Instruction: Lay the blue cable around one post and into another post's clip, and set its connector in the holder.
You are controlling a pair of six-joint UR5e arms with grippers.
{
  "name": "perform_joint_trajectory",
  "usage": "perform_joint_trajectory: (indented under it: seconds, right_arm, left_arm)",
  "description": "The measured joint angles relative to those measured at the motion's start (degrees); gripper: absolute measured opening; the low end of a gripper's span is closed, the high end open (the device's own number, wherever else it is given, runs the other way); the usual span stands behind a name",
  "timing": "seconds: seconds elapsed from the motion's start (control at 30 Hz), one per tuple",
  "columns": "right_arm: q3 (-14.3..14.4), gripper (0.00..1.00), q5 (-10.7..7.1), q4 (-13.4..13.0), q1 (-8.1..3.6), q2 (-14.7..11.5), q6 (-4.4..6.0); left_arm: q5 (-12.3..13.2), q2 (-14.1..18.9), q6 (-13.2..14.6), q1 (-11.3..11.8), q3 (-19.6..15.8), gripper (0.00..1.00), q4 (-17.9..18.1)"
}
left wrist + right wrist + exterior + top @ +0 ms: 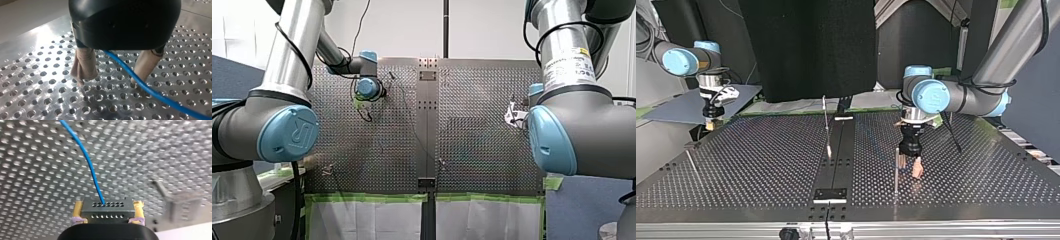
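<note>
Firmly, my right claw (108, 212) pinches the connector (107, 206) near the table (37, 170) edge.

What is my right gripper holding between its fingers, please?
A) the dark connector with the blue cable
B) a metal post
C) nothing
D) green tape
A: in the right wrist view, the right gripper clamps the connector between its fingers, and the blue cable leaves its face.
</note>
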Motion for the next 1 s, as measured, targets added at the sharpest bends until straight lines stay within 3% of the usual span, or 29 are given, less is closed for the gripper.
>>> perform_joint_trajectory:
  seconds: [0.33, 0.43, 0.57, 0.83, 1.0]
  right_arm:
    - [-0.05, 0.00, -0.13, 2.06, -1.66, -5.98, -1.31]
    - [-0.05, 0.00, -0.12, 2.65, -2.09, -6.89, -2.21]
    - [-0.32, 0.00, -0.07, 3.17, -2.55, -6.29, -3.19]
    - [-1.69, 0.00, -0.05, 3.79, -3.09, -2.42, -3.59]
    - [-3.19, 0.00, -0.09, 4.91, -3.20, -1.49, -4.24]
  left_arm:
    - [0.05, 0.00, -0.16, 0.14, 0.00, 1.00, 0.00]
    - [0.07, -0.01, -0.24, 0.22, 0.00, 1.00, 0.00]
    - [0.07, -0.01, -0.27, 0.30, 0.00, 1.00, 0.00]
    - [0.06, -0.02, -0.28, 0.34, 0.00, 1.00, 0.00]
    - [0.06, -0.01, -0.28, 0.39, 0.00, 1.00, 0.00]
